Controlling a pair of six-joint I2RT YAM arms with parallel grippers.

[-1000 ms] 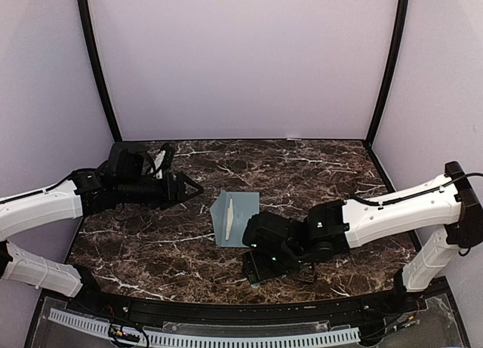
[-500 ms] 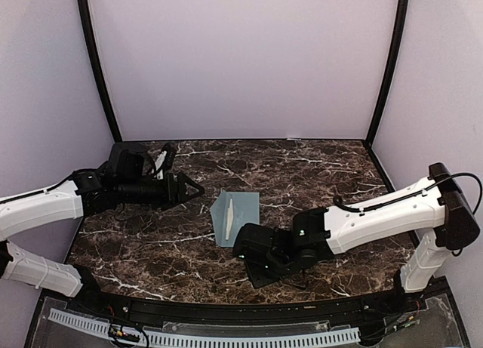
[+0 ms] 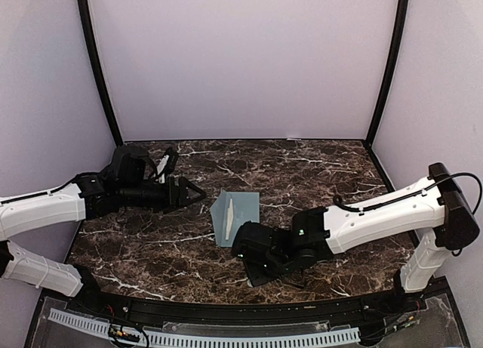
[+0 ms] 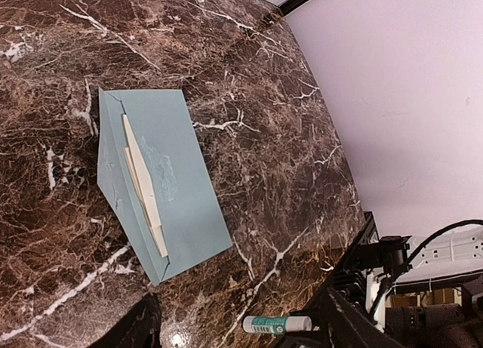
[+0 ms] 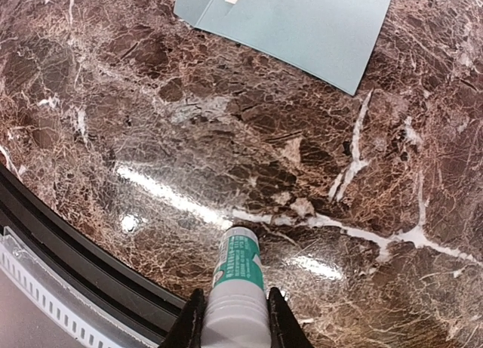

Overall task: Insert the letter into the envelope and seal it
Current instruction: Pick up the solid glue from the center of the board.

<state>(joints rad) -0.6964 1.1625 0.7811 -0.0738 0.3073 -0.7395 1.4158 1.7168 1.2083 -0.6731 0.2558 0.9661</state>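
Observation:
The pale teal envelope [image 3: 241, 210] lies flat mid-table with its pointed flap spread open. The white letter [image 3: 228, 218] shows as a narrow strip at its mouth. In the left wrist view the envelope [image 4: 177, 182] and the letter [image 4: 142, 183] lie ahead of my open left gripper [image 4: 238, 306], which hovers left of them and holds nothing. My right gripper [image 5: 235, 321] sits low near the table's front edge, just below the envelope [image 5: 302, 20]. It is shut on a white and green glue stick [image 5: 240, 276], whose tip rests on the marble.
The glue stick [image 4: 276, 324] also shows in the left wrist view beside the right arm's black wrist [image 4: 392, 287]. The table's black front rail [image 5: 68, 235] runs close under the right gripper. Purple walls enclose the table on three sides.
My right gripper has dipped slightly and its fingers have closed onto the glue stick. The left arm has barely shifted.

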